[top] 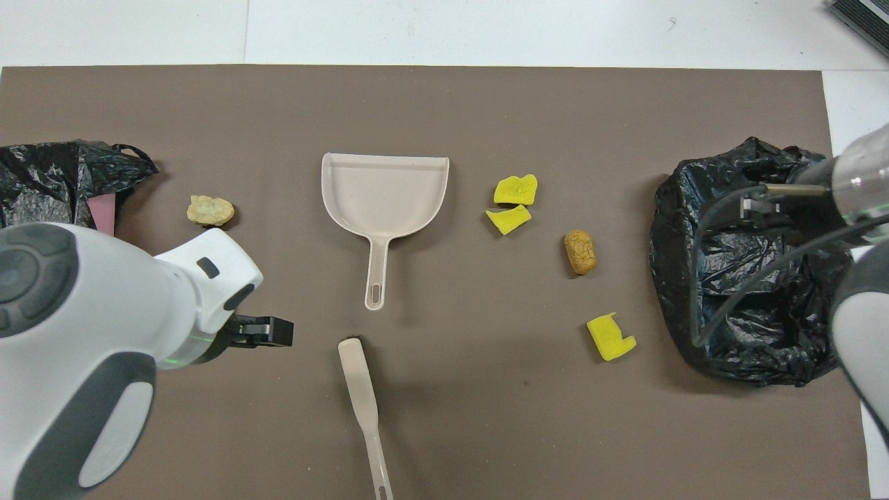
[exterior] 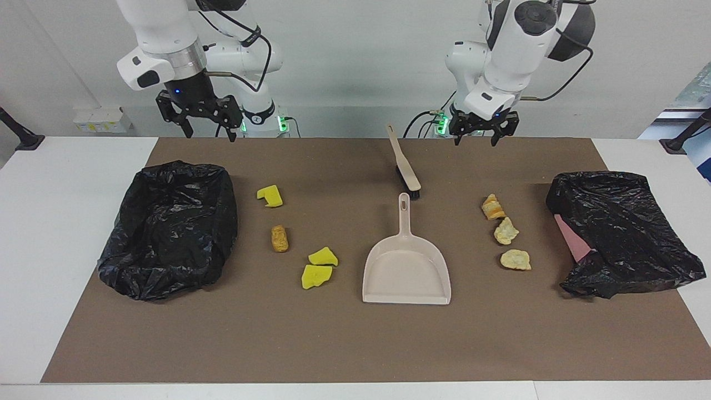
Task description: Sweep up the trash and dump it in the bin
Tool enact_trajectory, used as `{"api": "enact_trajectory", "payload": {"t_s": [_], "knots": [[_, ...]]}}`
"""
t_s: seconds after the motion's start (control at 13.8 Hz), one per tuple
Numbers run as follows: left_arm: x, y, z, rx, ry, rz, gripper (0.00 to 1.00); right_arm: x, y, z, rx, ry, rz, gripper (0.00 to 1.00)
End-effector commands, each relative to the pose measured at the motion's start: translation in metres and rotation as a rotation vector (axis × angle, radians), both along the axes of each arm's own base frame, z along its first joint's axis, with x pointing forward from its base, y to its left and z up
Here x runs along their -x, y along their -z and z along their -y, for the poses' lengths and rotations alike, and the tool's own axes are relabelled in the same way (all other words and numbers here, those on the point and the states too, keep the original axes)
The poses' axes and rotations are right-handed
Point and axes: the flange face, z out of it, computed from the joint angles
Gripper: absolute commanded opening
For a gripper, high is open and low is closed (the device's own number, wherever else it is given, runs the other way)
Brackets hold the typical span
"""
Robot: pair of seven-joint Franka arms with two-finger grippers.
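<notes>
Three yellow sponge chunks (exterior: pixel 270 195) (exterior: pixel 323 256) (exterior: pixel 315 276) and a brown nugget (exterior: pixel 279 238) lie between the beige dustpan (exterior: pixel 407 266) and the black-lined bin (exterior: pixel 172 228). Three tan bread lumps (exterior: pixel 492 206) (exterior: pixel 506 230) (exterior: pixel 515 259) lie beside the dustpan toward the left arm's end. The beige brush (exterior: pixel 405 166) lies nearer to the robots than the dustpan. My left gripper (exterior: pixel 476 138) hangs open and empty over the mat by the brush. My right gripper (exterior: pixel 210 130) hangs open and empty over the mat by the bin. In the overhead view the left arm hides two bread lumps; one (top: pixel 210 210) shows.
A second crumpled black bag (exterior: pixel 616 233) with a pink piece showing under it lies at the left arm's end of the brown mat (exterior: pixel 355 344). White table (exterior: pixel 44 222) borders the mat on three sides.
</notes>
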Motion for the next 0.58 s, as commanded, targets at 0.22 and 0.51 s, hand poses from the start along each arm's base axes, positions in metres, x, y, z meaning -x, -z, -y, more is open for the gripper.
{"api": "enact_trajectory", "payload": {"t_s": [0.22, 0.51], "knots": [[0.068, 0.078, 0.056, 0.010, -0.145, 0.009, 1.00, -0.029, 0.069, -0.108, -0.022, -0.037, 0.003, 1.00], [0.121, 0.141, 0.098, 0.018, -0.177, 0.048, 1.00, -0.038, 0.124, -0.212, -0.011, -0.008, 0.011, 1.00]]}}
